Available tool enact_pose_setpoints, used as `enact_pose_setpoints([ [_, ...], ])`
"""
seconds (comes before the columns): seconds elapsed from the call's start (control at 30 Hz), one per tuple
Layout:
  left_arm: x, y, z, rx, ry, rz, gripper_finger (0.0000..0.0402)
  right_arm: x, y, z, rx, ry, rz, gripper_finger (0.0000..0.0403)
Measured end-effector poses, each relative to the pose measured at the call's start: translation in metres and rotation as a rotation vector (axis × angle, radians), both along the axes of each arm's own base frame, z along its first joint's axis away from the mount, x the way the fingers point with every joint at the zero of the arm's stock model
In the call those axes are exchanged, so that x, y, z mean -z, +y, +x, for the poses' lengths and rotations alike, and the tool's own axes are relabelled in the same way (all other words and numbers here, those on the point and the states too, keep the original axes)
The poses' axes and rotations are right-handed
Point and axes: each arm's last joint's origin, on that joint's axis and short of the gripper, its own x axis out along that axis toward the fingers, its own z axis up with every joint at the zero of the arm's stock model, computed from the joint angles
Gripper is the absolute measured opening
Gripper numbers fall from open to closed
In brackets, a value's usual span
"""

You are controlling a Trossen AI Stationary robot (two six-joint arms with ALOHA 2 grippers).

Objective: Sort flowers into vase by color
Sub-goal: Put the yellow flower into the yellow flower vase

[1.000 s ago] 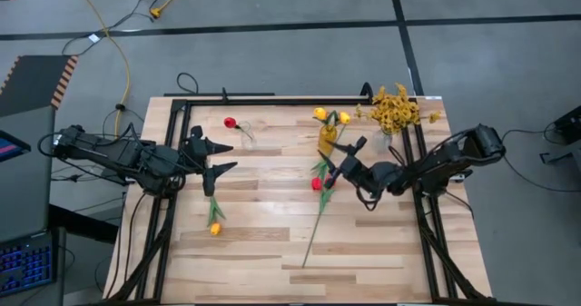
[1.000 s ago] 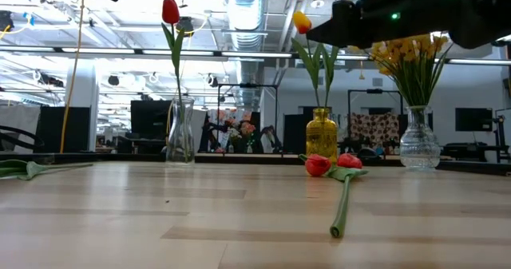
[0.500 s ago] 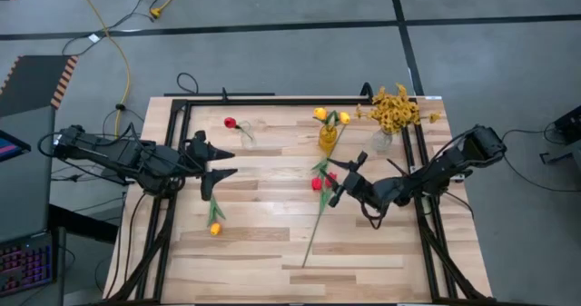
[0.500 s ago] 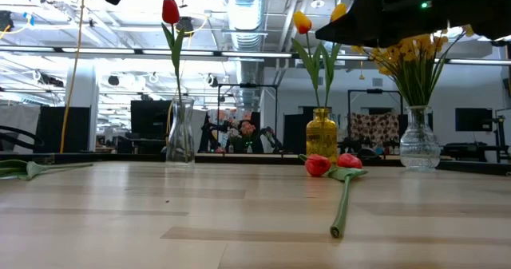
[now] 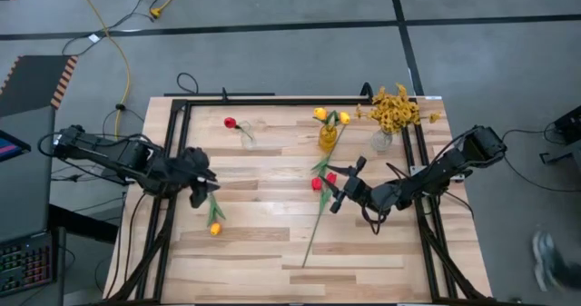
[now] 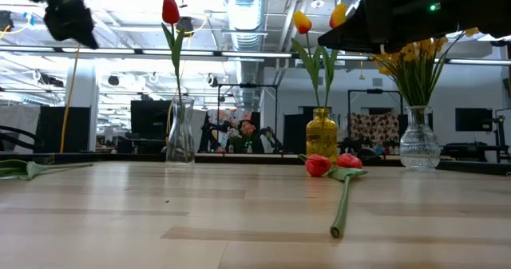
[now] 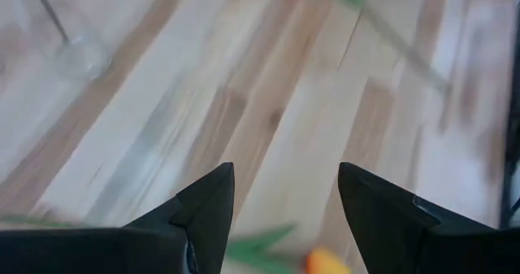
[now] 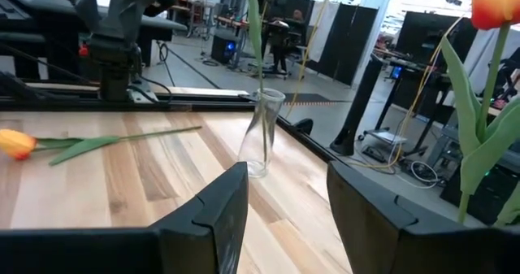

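Hovering spread and empty, the left end effector [image 5: 201,190] risks crushing the yellow-orange fabric tulip [image 5: 215,228] lying just beneath it on the light wooden surface [image 5: 254,251], while the spread right end effector [image 5: 338,184] could snag the red tulips [image 5: 320,182] beside it.

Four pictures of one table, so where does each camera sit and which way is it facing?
High view: overhead, straight down on the table and both arms.
Low view: tabletop height, level past the red tulips into the room; arms overhead.
Left wrist view: on the left arm, down at the boards; left gripper open.
Right wrist view: on the right arm, across to the clear vase; right gripper open.
Shared: the orange tulip shows in both wrist views.
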Motion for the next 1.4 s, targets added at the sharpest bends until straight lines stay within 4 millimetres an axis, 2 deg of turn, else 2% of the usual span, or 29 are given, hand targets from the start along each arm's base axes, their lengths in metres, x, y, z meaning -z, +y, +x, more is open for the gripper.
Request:
enact_pose_setpoints([
  [0.23, 0.01, -0.002, 0.0, 0.216, 0.156, 0.096, 0.0208, 0.0, 0.0, 0.0, -0.002, -0.004, 0.01, 0.0196],
  [0.53, 0.036, -0.017, 0.03, 0.489, 0.362, 0.076, 0.0208, 0.001, 0.0, 0.0, -0.002, -0.038, 0.072, 0.0196],
  [0.93, 0.087, -0.029, 0.067, 0.843, 0.647, 0.184, 0.0208, 0.001, 0.0, 0.0, -0.002, -0.039, 0.075, 0.0196],
  [1.13, 0.113, -0.03, 0.08, 0.905, 0.796, 0.264, 0.0208, 0.001, 0.0, 0.0, -0.002, -0.039, 0.074, 0.0196],
  [1.4, 0.142, -0.032, 0.088, 0.931, 0.944, 0.262, 0.0208, 0.002, 0.0, 0.0, -0.002, -0.032, 0.07, 0.0196],
])
